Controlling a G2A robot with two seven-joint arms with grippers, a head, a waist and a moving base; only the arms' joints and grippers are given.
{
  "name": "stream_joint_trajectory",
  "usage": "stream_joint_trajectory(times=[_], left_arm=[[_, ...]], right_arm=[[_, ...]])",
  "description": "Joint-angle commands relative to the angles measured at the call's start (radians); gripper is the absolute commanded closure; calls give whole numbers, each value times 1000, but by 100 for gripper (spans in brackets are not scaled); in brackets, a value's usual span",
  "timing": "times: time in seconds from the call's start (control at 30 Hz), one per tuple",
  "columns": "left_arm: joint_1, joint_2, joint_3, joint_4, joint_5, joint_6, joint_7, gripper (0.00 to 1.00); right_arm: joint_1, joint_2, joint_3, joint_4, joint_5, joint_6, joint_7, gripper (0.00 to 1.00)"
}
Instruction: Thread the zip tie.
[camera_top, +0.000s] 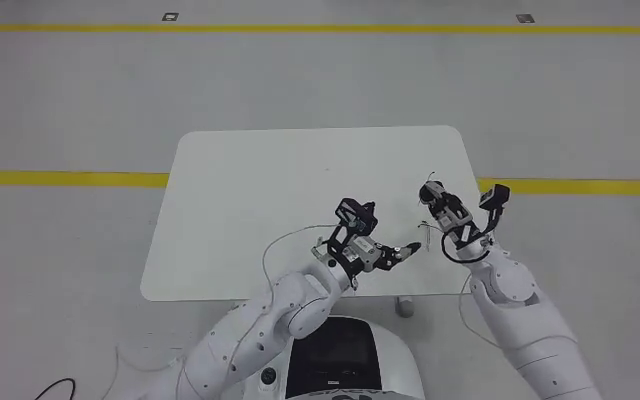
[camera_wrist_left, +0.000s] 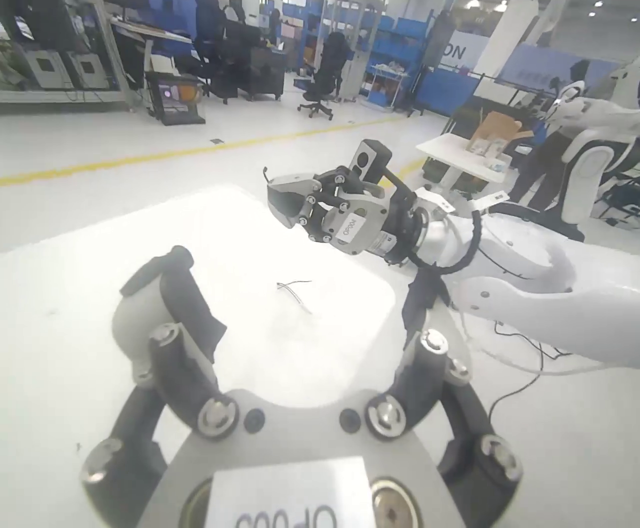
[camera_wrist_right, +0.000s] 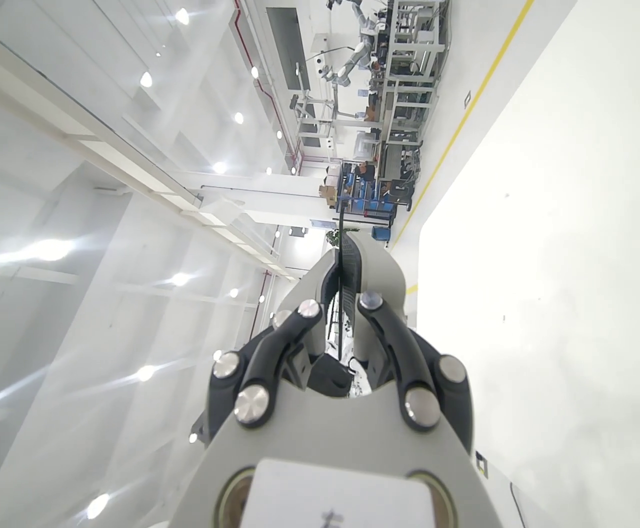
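Zip tie is recorded as a thin black strip pinched edge-on between the two fingers of the right gripper. The fingers are clamped flat against it, and a short length is seen projecting past the fingertips. In the top view the right gripper is held over the right part of the white table, towards its right edge, with the tip of the zip tie sticking out beyond it. From the left wrist camera the right gripper is seen raised above the table, pads pressed together, with a small hooked end of the zip tie showing at the tip.

Left gripper is noted with its fingers spread wide and nothing between them. It is positioned above the table, aimed towards the right gripper. In the top view the left gripper is located over the table's near edge, close to the right gripper but not touching it.

A thin dark strand is seen lying on the table between the two grippers; what it is cannot be determined. Yellow lines are marked on the floor beyond the table.
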Motion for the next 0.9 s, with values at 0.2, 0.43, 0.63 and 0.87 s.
stream_joint_trajectory(times=[0.2, 0.43, 0.63, 0.87], left_arm=[[-6, -11, 13, 53, 30, 25, 65, 0], [-3, -12, 21, 67, 47, 9, 76, 0], [-22, -26, 49, 121, 114, 27, 131, 0], [-48, -47, 71, 156, 140, 69, 170, 0]], right_arm=[[-6, -12, 8, 12, 24, 0, 53, 100], [-7, -14, 3, 8, 19, 7, 48, 100], [-17, -29, -15, -5, 12, 0, 23, 100], [-29, -51, -8, -12, -2, 0, -1, 100]])
